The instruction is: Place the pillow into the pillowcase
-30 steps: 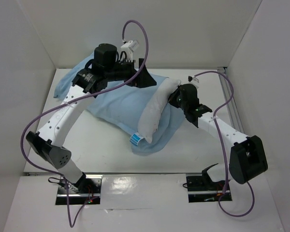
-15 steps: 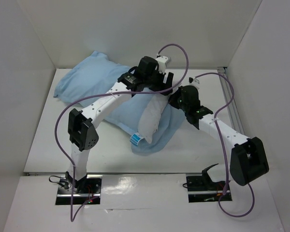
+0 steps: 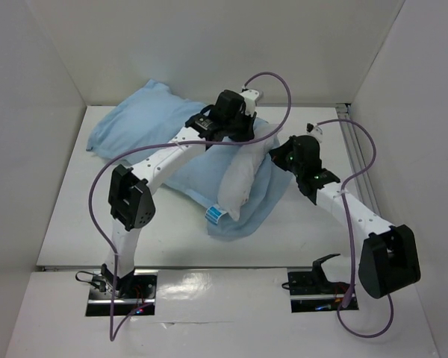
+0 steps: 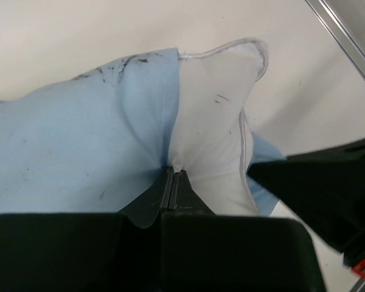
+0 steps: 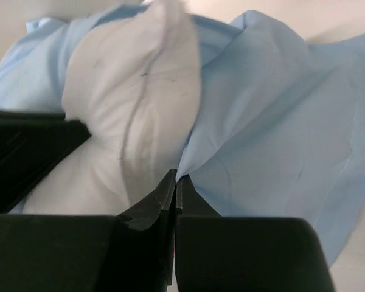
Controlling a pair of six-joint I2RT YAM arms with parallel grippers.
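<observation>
Top external: pillow partly out of its case, both claws pinched shut

On the tabletop (image 3: 97, 216), the pillowcase (image 3: 145, 119) runs from the back-left corner toward the middle, with the left arm (image 3: 160, 160) crossing over it and hiding part of it. The left claw (image 4: 173, 173) is clamped where the pillowcase hem meets the pillow (image 3: 239, 175), and cloth puckers at its tips. Whether it grips both layers is hard to make out. The pillow's white end and label (image 3: 214, 215) stick out on the right. The right claw (image 5: 174, 177) is closed on loose pillowcase cloth beside the pillow.
</observation>
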